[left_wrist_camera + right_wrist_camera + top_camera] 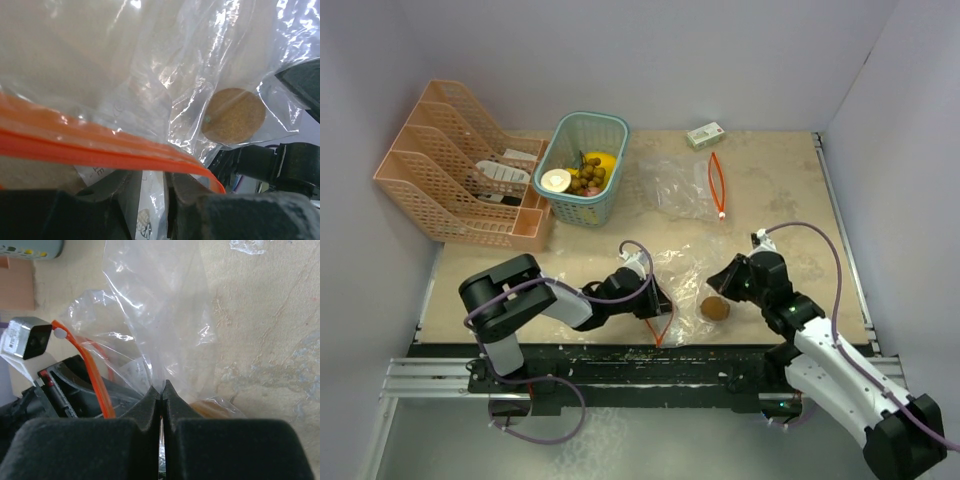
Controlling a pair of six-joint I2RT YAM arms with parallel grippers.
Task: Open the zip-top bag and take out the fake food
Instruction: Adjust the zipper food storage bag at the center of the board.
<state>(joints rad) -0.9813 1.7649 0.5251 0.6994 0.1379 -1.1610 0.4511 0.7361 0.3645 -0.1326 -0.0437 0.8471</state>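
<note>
Right jaws tight on zip-top bag [160, 325], left jaws slightly apart at its orange zip [100, 150], brown fake food [715, 308] between.

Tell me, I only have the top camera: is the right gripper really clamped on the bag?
Observer: Yes, the right wrist view shows the right gripper shut on the clear bag.
Operator: And the left one?
Observer: The left gripper has its fingers apart; the orange zip strip runs across just past their tips.
Operator: Is the brown piece out?
Observer: The left wrist view shows the round brown piece behind clear plastic.
</note>
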